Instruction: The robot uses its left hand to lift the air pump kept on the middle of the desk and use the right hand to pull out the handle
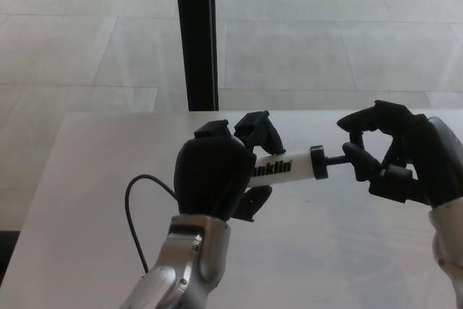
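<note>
My left hand (217, 175) holds the white air pump (284, 167) off the white desk (87, 179), barrel lying roughly level and pointing right. The barrel carries black lettering and ends in a black cap (318, 162). A thin black rod runs from the cap to the black T-handle (352, 148). My right hand (401, 155) is closed around that handle, fingers curled over it from the right. A short length of rod shows between cap and handle. The pump's left end is hidden behind my left hand.
A thin black hose or cable (141, 200) loops on the desk left of my left forearm. A dark vertical post (197, 34) stands behind the desk's far edge, with pale tiled floor beyond.
</note>
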{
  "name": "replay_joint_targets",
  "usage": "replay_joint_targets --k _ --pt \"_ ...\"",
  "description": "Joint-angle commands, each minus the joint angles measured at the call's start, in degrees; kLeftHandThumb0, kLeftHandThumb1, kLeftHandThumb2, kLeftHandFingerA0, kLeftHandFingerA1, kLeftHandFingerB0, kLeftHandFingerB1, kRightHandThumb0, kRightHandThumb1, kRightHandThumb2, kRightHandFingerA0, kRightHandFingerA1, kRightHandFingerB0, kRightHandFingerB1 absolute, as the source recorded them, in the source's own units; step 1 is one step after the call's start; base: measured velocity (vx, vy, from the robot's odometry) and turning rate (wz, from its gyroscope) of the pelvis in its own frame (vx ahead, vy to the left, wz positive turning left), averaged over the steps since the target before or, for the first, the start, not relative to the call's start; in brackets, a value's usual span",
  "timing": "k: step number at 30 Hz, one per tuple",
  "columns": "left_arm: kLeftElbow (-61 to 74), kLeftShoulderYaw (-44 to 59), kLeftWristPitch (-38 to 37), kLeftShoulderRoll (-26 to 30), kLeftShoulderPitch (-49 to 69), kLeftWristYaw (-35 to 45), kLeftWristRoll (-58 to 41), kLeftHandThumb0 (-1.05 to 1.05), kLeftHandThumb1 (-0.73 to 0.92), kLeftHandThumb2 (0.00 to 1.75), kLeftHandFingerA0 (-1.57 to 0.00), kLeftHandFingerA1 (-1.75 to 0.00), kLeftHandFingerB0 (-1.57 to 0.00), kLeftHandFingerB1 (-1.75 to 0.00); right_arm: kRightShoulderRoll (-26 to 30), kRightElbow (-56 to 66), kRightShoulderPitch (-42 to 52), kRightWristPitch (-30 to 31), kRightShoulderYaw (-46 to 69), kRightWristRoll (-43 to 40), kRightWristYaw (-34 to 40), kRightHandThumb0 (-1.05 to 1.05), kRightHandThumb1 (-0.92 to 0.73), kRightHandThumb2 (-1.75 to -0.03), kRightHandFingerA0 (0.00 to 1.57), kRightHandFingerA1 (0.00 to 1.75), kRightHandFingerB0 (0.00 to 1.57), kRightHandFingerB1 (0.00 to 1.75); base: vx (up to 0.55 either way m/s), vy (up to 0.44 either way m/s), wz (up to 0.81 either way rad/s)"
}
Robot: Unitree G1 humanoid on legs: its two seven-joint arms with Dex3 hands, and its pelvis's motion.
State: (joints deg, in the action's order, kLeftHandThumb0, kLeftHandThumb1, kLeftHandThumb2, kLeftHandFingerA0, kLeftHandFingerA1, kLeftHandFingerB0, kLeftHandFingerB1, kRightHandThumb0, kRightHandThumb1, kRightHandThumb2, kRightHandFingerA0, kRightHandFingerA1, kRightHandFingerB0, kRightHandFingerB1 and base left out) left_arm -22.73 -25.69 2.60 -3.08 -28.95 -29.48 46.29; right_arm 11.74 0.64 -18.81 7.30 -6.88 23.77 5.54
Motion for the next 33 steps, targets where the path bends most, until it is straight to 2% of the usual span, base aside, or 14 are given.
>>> replay_joint_targets --k 1,9,10,13,14,17,21,22,25,26,30,31,32,33 --pt "0.6 -0.4 -0.8 0.8 -1.5 -1.9 1.0 -0.09 0.51 1.04 -0.86 -1.71 -0.80 -1.55 1.5 0.0 -0.3 2.3 -0.7 2.2 -1.5 -0.18 -0.70 -0.74 1.07 1.41 0.90 0.64 0.00 0.000 0.00" --pt "1.4 -0.7 -2.1 1.1 -2.5 -2.8 1.2 -0.11 0.54 1.00 -0.83 -1.75 -0.73 -1.64 2.5 -0.4 -0.6 4.0 -1.9 3.4 -2.8 -0.24 -0.66 -0.79 1.09 1.48 0.94 0.64 0.00 0.000 0.00" --pt "1.3 -0.7 -2.1 1.1 -2.9 -3.3 1.4 -0.14 0.48 1.06 -1.15 -1.35 -1.04 -1.27 2.5 -0.8 -0.7 3.6 -1.9 3.3 -2.5 -0.23 -0.62 -0.85 1.09 1.48 0.96 0.65 0.00 0.000 0.00" --pt "1.3 -0.7 -2.0 1.2 -3.3 -3.1 1.3 -0.11 0.47 1.07 -1.14 -1.34 -1.04 -1.27 2.3 -1.1 -0.7 3.4 -1.9 3.3 -2.2 -0.24 -0.60 -0.89 1.10 1.48 0.96 0.71 0.00 0.000 0.00" --pt "1.3 -0.7 -2.1 1.3 -3.5 -3.3 1.5 -0.07 0.50 1.02 -0.84 -1.75 -0.77 -1.61 2.3 -1.1 -0.6 3.5 -1.9 3.3 -2.3 -0.24 -0.60 -0.90 1.07 1.48 0.96 0.77 0.00 0.000 0.00" --pt "1.0 -0.8 -2.5 1.3 -3.8 -3.9 1.4 -0.08 0.51 1.01 -0.85 -1.74 -0.78 -1.60 2.2 -1.0 -0.6 4.0 -1.9 3.4 -2.4 -0.24 -0.59 -0.93 1.06 1.47 0.97 0.81 0.00 0.000 0.00" --pt "1.1 -1.1 -1.9 1.2 -3.9 -4.0 2.2 -0.10 0.51 1.03 -0.85 -1.73 -0.79 -1.58 1.7 -0.8 -0.5 4.6 -2.0 3.3 -2.3 -0.20 -0.51 -1.07 1.03 1.52 0.97 1.08 0.00 0.000 0.00" --pt "1.0 -0.8 -2.5 0.9 -3.8 -4.0 1.5 -0.10 0.50 1.07 -0.82 -1.74 -0.77 -1.60 1.5 -1.0 -0.6 4.6 -2.1 3.3 -2.0 -0.18 -0.48 -1.12 1.03 1.52 0.97 1.21 0.00 0.000 0.00" --pt "0.8 -0.8 -2.7 0.5 -3.7 -4.3 1.4 -0.10 0.48 1.08 -0.85 -1.71 -0.79 -1.57 1.0 -1.8 -0.8 4.1 -2.1 3.3 -1.1 -0.22 -0.48 -1.15 1.04 1.51 0.97 1.28 0.00 0.000 0.00" --pt "0.9 -0.8 -2.5 0.1 -3.3 -4.2 1.3 -0.10 0.49 1.07 -0.85 -1.73 -0.77 -1.60 0.7 -1.7 -1.1 4.7 -2.1 3.2 -1.3 -0.19 -0.48 -1.16 1.01 1.53 0.91 1.34 0.00 0.000 0.00" --pt "1.0 -0.9 -2.9 0.0 -2.3 -5.6 1.6 -0.08 0.48 1.07 -0.85 -1.73 -0.78 -1.61 0.2 -1.5 -1.3 4.9 -2.4 3.4 -1.2 -0.21 -0.50 -1.12 1.00 1.54 0.89 1.35 0.00 0.000 0.00" --pt "0.8 -1.0 -2.8 -0.1 -2.2 -5.9 1.9 -0.08 0.48 1.09 -0.86 -1.73 -0.81 -1.60 0.0 -1.6 -1.4 4.7 -2.2 3.3 -0.9 -0.24 -0.48 -1.12 1.21 1.32 0.99 1.16 0.00 0.000 0.00" --pt "0.5 -1.4 -2.4 -0.1 -2.0 -6.5 2.5 -0.08 0.49 1.08 -0.86 -1.72 -0.81 -1.57 -0.2 -2.2 -1.8 4.1 -2.2 3.7 0.2 -0.30 -0.50 -1.10 1.22 1.34 0.99 1.18 0.00 0.000 0.00" --pt "0.4 -1.6 -2.1 0.0 -1.9 -6.4 2.8 -0.09 0.49 1.08 -0.87 -1.71 -0.83 -1.54 -0.3 -2.3 -1.9 3.9 -2.3 4.1 0.7 -0.25 -0.52 -1.07 0.98 1.66 0.84 1.48 0.00 0.000 0.00"
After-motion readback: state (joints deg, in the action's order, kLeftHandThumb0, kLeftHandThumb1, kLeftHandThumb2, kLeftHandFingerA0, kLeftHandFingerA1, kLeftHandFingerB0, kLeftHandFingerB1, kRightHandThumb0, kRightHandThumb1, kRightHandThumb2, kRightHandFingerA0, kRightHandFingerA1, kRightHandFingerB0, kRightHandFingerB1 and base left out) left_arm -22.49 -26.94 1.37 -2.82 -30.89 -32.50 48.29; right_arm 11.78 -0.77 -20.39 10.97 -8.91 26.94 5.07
